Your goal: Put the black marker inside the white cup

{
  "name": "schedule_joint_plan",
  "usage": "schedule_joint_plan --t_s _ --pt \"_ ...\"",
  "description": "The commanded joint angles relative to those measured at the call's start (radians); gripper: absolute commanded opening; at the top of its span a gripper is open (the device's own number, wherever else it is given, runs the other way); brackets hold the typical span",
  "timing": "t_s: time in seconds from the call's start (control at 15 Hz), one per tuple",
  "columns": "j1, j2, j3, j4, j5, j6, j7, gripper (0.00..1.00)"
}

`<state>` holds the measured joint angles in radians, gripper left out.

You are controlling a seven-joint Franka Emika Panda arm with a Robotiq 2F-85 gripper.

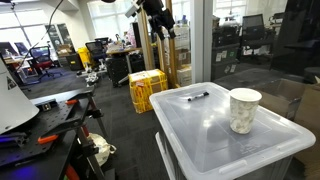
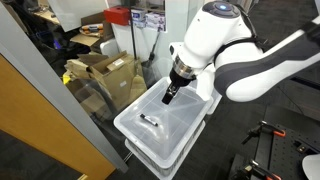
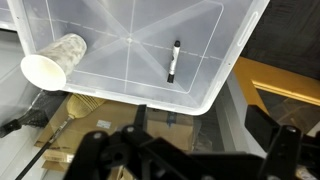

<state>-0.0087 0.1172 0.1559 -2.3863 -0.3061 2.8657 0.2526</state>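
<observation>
Marker [image 3: 174, 62] lies flat on the lid [image 3: 120, 40], well apart from the white cup [image 3: 55, 62]; probably light, stiff, apt to roll (pinch mid-barrel). Well above the cup, the gripper [image 3: 197, 115] gapes wide, empty.

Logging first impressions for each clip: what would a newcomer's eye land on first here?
The bulky white robot arm dominates an exterior view, its hand hovering open above a translucent plastic bin lid. On that lid the black marker lies flat, and the white cup stands upright apart from it, nearer the lid's edge.
</observation>
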Motion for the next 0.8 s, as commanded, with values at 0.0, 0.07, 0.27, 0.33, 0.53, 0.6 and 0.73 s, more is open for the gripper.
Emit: schedule_joint_plan --t_s 0.0,0.07,0.27,0.33,0.53,0.6,0.73 --pt "0.009 0.137 -0.027 0.103 -0.056 0.069 0.029 1.00" --pt "0.011 0.170 -0.033 0.125 -0.060 0.085 0.023 1.00" --pt "0.017 0.255 -0.048 0.186 -0.058 0.101 0.018 1.00" --pt "0.018 0.283 -0.048 0.206 -0.052 0.099 0.015 1.00" --pt "0.022 0.356 -0.054 0.262 -0.051 0.102 0.009 1.00" --pt "0.081 0.373 -0.107 0.276 0.026 0.108 -0.053 1.00" --pt "0.093 0.422 -0.119 0.315 0.056 0.112 -0.085 1.00"
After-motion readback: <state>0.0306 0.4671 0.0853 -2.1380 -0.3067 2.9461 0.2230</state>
